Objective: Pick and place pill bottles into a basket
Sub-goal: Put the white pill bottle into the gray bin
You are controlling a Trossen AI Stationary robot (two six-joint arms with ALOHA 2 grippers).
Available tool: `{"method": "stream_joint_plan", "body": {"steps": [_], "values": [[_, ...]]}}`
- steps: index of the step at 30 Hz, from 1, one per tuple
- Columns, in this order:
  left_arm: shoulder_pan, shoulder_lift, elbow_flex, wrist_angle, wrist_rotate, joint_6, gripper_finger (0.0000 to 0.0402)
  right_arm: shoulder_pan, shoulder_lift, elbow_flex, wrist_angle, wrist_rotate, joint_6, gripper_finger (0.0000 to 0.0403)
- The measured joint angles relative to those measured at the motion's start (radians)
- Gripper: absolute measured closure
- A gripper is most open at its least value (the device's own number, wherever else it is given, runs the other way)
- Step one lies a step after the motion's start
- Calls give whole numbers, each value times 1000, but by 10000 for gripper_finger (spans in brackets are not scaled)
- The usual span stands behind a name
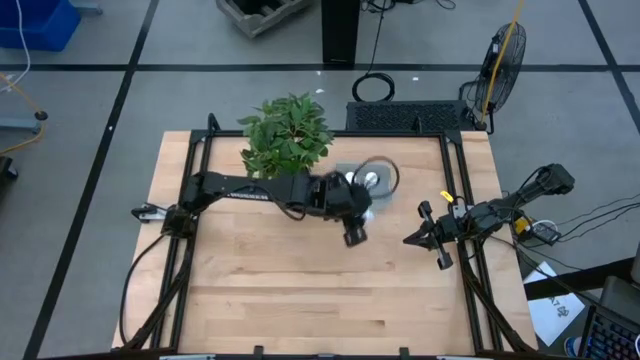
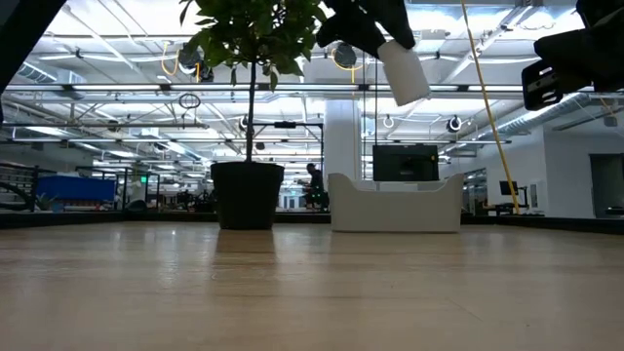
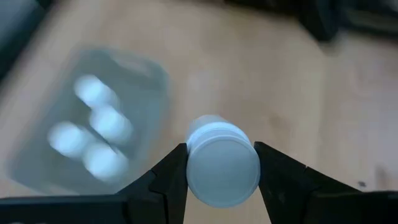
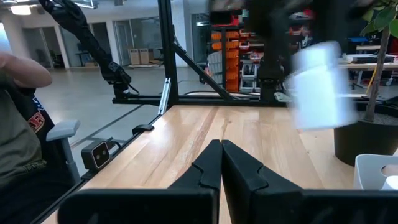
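My left gripper (image 1: 354,232) is shut on a white pill bottle (image 3: 222,169) high above the table, just on the near side of the pale basket (image 1: 392,172). The bottle also shows in the low view (image 2: 405,68) and, blurred, in the right wrist view (image 4: 320,84). The basket (image 3: 140,84) holds several white bottles (image 3: 102,127); it stands on the table next to the plant pot (image 2: 247,195). My right gripper (image 4: 221,163) is shut and empty above the table's right side (image 1: 415,238). My left gripper pinches the bottle's round side wall (image 3: 190,163) between its two fingers, one finger (image 3: 168,177) on each side. One round end of the bottle faces the wrist camera. The bottle is lifted clear, tilted, and sticks out below the gripper (image 2: 366,24).
A leafy plant (image 1: 287,135) in a dark pot stands at the far edge, left of the basket (image 2: 395,203). Black rails run along the table's left and right edges. A person's arm (image 4: 22,68) shows beyond the table. Bare wood lies across the near half.
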Motion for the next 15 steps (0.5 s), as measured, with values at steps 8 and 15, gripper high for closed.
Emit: {"method": "stream_joint_plan", "body": {"steps": [8,15], "values": [[-132,9,-1,-105,-44,-19,235,0,0,0,0,0,0,399],[-147,9,-1,-95,-63,-55,233,0,0,0,0,0,0,399]]}}
